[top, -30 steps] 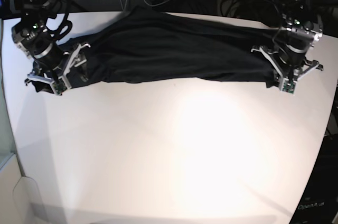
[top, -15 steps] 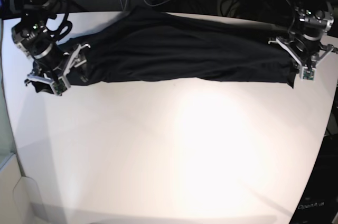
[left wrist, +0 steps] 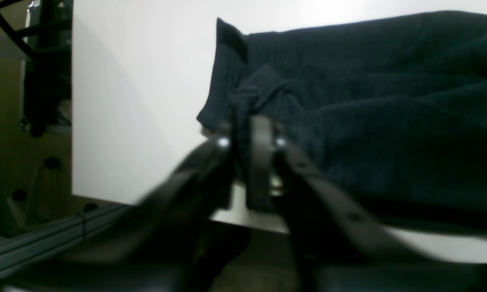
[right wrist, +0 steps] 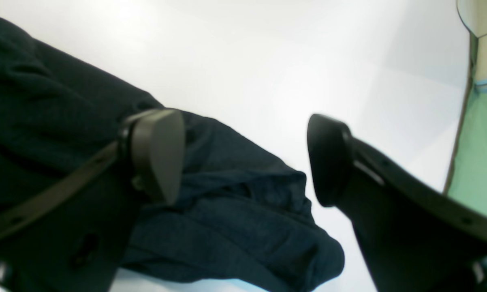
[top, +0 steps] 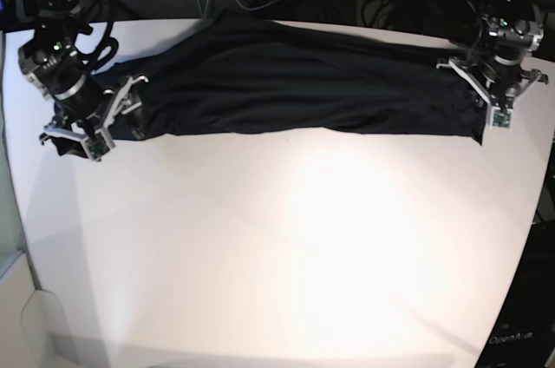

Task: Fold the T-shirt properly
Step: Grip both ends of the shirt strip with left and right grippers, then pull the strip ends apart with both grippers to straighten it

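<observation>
Black, thin, softly wrinkled T-shirt (top: 295, 82), stretched in a long band along the far edge of the white table (top: 286, 246). Far hem lost against dark clutter and cables behind the table. Sleeve ends bunched and partly hidden under both grippers. Pinched at the table's right end between the pressed-together fingers of the left gripper (left wrist: 249, 142), blurred in the wrist view, close to the table's corner. At the table's left end, right gripper (right wrist: 245, 156) spread wide over a crumpled cloth heap, one pad (right wrist: 158, 154) against the fabric, nothing clamped. Broad bare tabletop nearer the camera.
</observation>
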Tool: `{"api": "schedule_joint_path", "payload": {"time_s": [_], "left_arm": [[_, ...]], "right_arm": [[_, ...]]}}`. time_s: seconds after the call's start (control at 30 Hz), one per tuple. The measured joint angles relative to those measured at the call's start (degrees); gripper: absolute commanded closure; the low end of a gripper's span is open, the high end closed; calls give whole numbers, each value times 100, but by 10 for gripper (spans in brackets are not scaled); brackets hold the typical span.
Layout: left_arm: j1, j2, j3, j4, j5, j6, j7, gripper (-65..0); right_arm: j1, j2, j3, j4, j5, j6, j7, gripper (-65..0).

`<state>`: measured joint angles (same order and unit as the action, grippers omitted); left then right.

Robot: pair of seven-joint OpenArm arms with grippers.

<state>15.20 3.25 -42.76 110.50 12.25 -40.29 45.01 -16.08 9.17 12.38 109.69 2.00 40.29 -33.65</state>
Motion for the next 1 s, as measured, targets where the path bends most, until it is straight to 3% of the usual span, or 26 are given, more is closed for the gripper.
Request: {"api": "schedule_joint_path", "payload": {"time_s": [0.1, 0.17, 0.4, 0.5, 0.67, 0.83, 1.0], "left_arm": [[-2, 24, -72, 26, -31, -2, 0, -372], [-33, 63, -234, 59, -118, 0, 2, -421], [-238, 55, -1001, 356, -1257, 0, 72, -423], [-638, 24, -1215, 271, -990, 2, 90, -423], [-1176, -404, -1204, -828, -166, 4, 319, -423], [-1172, -802, -1222, -1648, -151, 4, 304, -424], [-1189, -815, -1196, -1714, -175, 0, 282, -424]], "right_arm": [[0, 0, -2, 0, 0, 0, 0, -472], [17, 0, -2, 0, -2, 0, 0, -472], [79, 0, -2, -7, 0, 0, -2, -472], [81, 55, 13, -9, -2, 0, 0, -473], [48, 254, 94, -295, 0, 0, 24, -470], [52, 212, 551, -774, -33, 0, 7, -474], [81, 210, 682, -957, 0, 0, 2, -476]]}}
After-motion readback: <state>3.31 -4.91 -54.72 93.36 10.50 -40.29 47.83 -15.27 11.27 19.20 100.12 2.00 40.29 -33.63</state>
